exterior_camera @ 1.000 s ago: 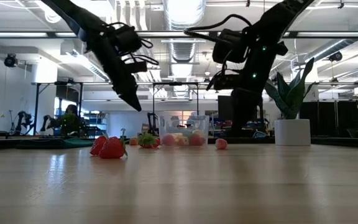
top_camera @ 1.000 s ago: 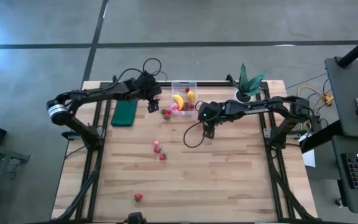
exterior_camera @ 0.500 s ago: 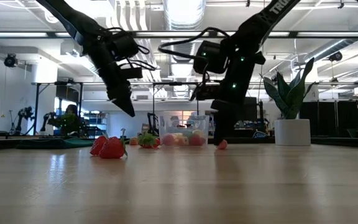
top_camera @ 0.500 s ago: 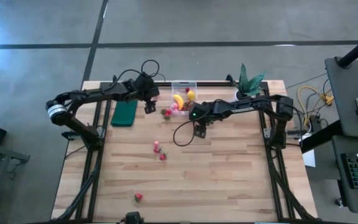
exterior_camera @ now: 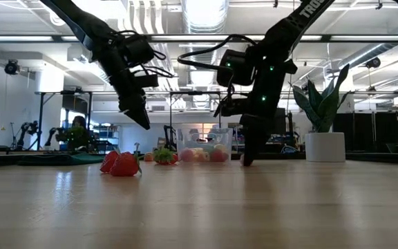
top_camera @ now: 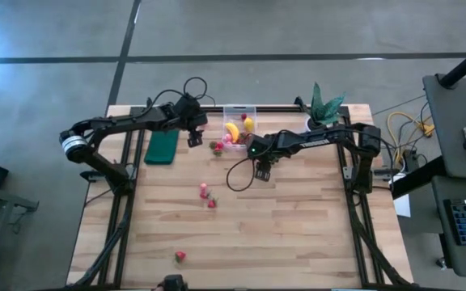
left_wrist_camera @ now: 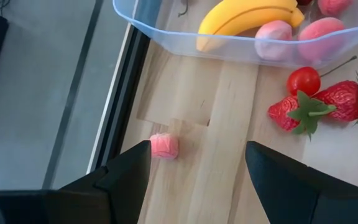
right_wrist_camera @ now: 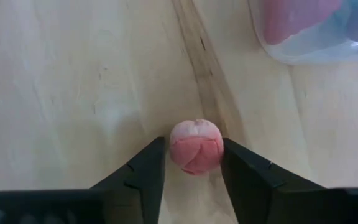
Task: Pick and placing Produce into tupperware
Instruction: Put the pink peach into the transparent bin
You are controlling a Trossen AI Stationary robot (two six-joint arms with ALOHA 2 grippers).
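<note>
The clear tupperware [top_camera: 239,126] stands near the table's far edge and holds a banana [left_wrist_camera: 247,15], a lemon [top_camera: 248,123] and pink fruits [left_wrist_camera: 321,31]. My right gripper [top_camera: 261,171] is down at the table just near of the box, shut on a pink fruit [right_wrist_camera: 196,146]. My left gripper [top_camera: 194,139] hangs open above the table left of the box. A small pink fruit [left_wrist_camera: 164,146] lies below it, and strawberries [left_wrist_camera: 344,102] beside it. More red fruits [top_camera: 207,196] [top_camera: 180,256] lie toward the near edge. My right gripper pinches the pink fruit [right_wrist_camera: 196,146] across its middle, one finger [right_wrist_camera: 148,167] on each side. The fingers come from above, pointing down. The fruit rests on the table top.
A dark green pad [top_camera: 162,147] lies left of the left gripper. A potted plant [top_camera: 324,109] stands at the far right corner. Two strawberries [exterior_camera: 119,164] lie close in the low view. Bare wood spreads over the table's middle and near part.
My right gripper has moved toward the table's left and come down over the pink fruit, which its fingers now cover in the low view. My left gripper has hardly moved. The fruits on the table have kept their places.
</note>
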